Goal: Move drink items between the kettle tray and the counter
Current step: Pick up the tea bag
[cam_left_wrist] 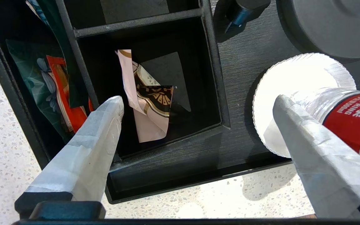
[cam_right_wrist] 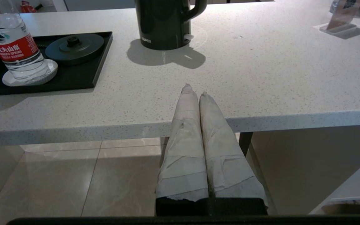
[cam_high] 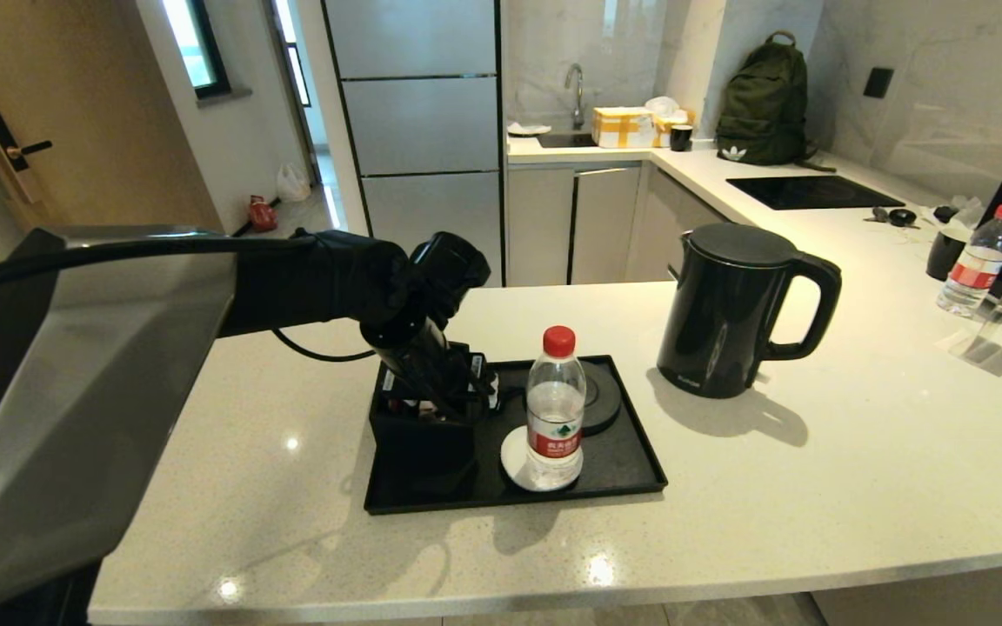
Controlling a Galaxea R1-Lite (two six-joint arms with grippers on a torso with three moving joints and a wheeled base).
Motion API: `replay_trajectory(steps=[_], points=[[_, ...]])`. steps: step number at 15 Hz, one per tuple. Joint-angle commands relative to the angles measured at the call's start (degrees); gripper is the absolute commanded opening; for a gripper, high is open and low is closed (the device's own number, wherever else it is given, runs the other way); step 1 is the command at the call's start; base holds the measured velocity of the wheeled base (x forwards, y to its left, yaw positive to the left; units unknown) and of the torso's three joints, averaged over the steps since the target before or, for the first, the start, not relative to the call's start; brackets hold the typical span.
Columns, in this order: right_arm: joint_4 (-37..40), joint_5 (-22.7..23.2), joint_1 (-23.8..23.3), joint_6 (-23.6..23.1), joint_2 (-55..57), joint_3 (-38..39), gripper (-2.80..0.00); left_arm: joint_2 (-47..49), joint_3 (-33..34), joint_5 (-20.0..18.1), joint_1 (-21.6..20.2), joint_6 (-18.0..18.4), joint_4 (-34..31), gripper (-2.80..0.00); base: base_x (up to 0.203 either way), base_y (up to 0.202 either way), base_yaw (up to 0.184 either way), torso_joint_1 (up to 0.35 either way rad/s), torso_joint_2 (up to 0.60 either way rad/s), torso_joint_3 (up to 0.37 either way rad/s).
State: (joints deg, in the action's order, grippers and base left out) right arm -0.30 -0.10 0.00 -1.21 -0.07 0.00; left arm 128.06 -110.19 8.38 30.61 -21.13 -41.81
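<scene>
Matte black kettle (cam_high: 731, 313) on speckled stone counter (cam_high: 814, 487) (faintly glossy).

Water bottle (cam_high: 555, 409), red cap, upright on white coaster (cam_high: 514, 459). Second bottle (cam_high: 977, 261) far right of it. Green backpack (cam_high: 765, 104) well behind.

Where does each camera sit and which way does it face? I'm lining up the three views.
Head view: high on the robot, looking down over the counter; left arm over the tray.
Left wrist view: behind the open left claw, looking down into the compartmented box at the pink sachet.
Right wrist view: behind the shut right claw, a little above counter height, facing the kettle.
All share the water bottle.
</scene>
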Motion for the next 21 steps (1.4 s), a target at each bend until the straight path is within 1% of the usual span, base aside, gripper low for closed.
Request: replay_trajectory(steps=[1, 15, 18, 21], points=[[-0.05, 0.01, 0.00, -0.02, 0.07, 0.09, -2.80, 0.16, -0.02, -0.03, -0.02, -0.38, -0.04, -2.80, 0.000, 0.000, 0.000, 0.000, 0.00, 0.000], [-0.05, 0.01, 0.00, -0.02, 0.07, 0.09, -2.80, 1.05, -0.02, 0.14, -0.38, -0.40, -0.12, -2.80, 0.000, 0.000, 0.000, 0.000, 0.00, 0.000], [-0.05, 0.01, -0.04, -0.02, 0.07, 0.09, -2.80, -2.66, -0.02, 0.71, -0.87, -1.24, 3.56, -2.80, 0.000, 0.000, 0.000, 0.000, 0.00, 0.000], [-0.05, 0.01, 0.00, -0.02, 0.07, 0.09, -2.80, -5.54, -0.02, 0.85, -1.34, -0.84, 4.63, -2.80, 0.000, 0.000, 0.000, 0.000, 0.00, 0.000]])
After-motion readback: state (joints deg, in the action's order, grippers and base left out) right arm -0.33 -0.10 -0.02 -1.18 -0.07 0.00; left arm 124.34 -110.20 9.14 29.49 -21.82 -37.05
